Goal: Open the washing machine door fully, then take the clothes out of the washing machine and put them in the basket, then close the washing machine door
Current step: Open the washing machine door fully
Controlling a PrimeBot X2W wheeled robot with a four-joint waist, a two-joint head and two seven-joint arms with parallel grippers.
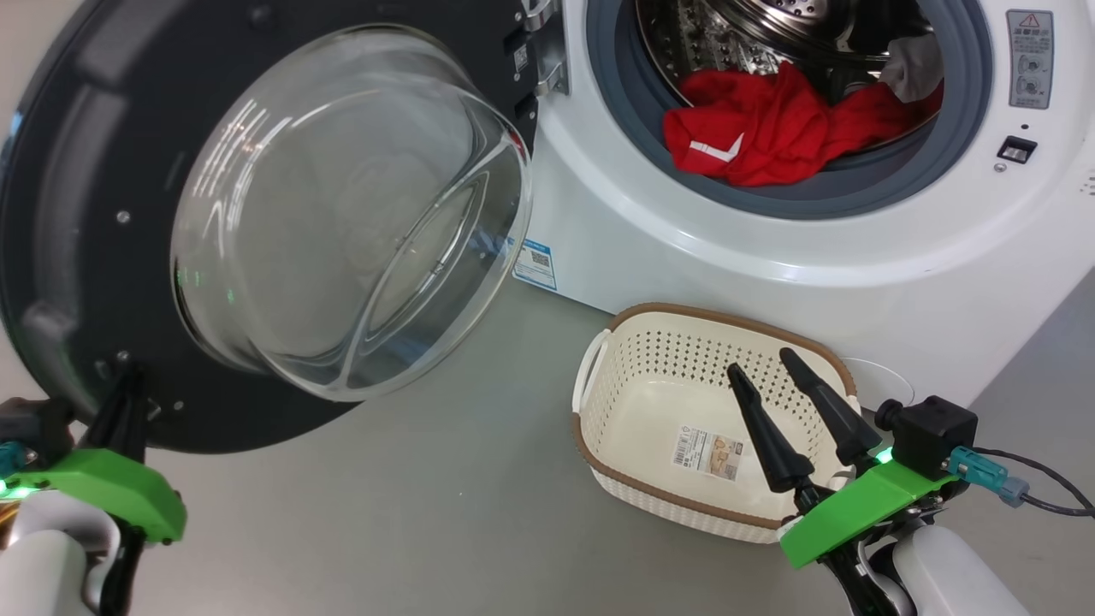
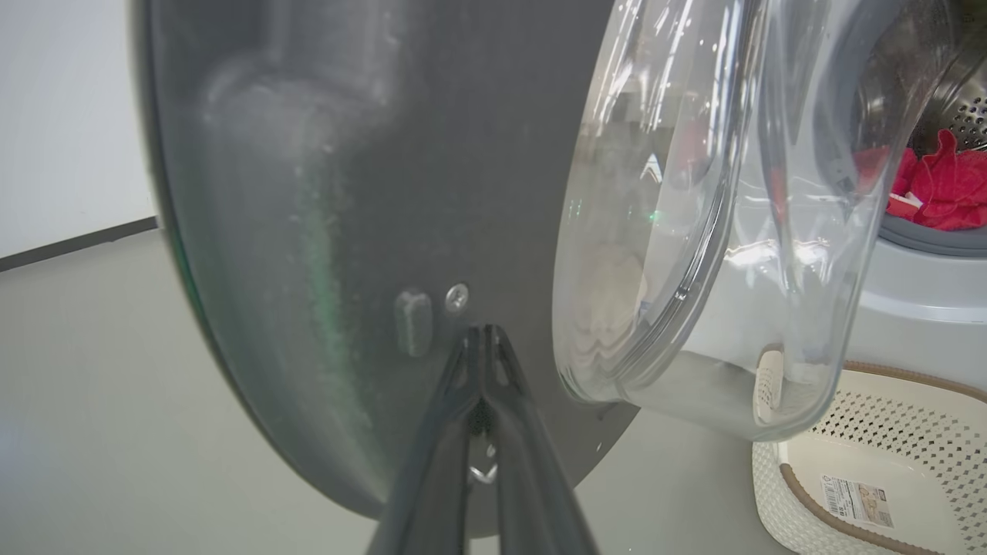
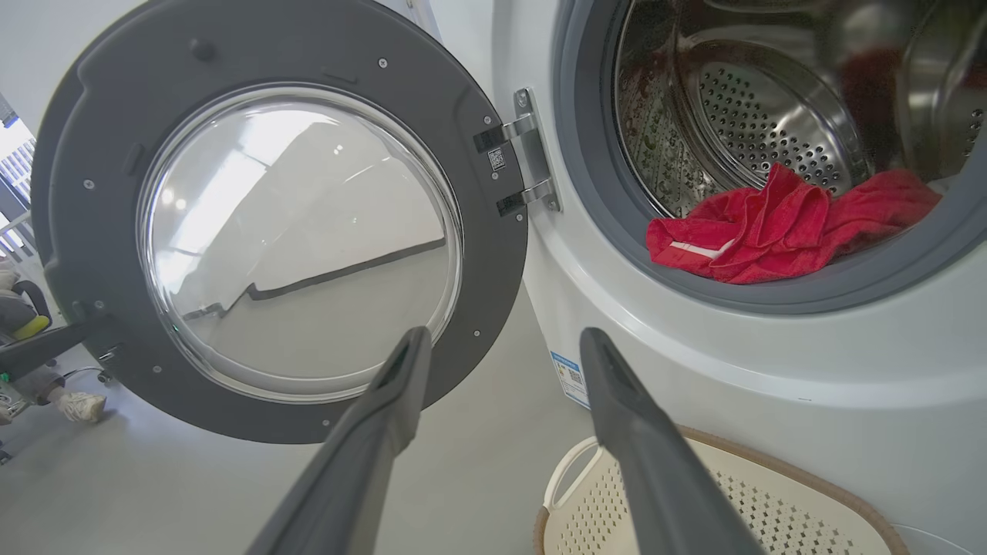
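Though open, door bowl toward basket

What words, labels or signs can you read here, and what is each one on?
No wording is legible enough to quote.
Warning sticker on the washing machine: triangle sign, wording too small.
Blue label on its front: too small.
Paper label in the basket: blurred.
Code sticker on the washing machine door: unreadable.

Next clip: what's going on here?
A robot is unloading a washing machine. The door is swung wide open, and the left gripper, jaws shut, has its tips against the door's inner face near the lower edge. The red clothes lie in the mouth of the drum, not yet taken. The right gripper, jaws open, hovers above the empty basket on the floor.
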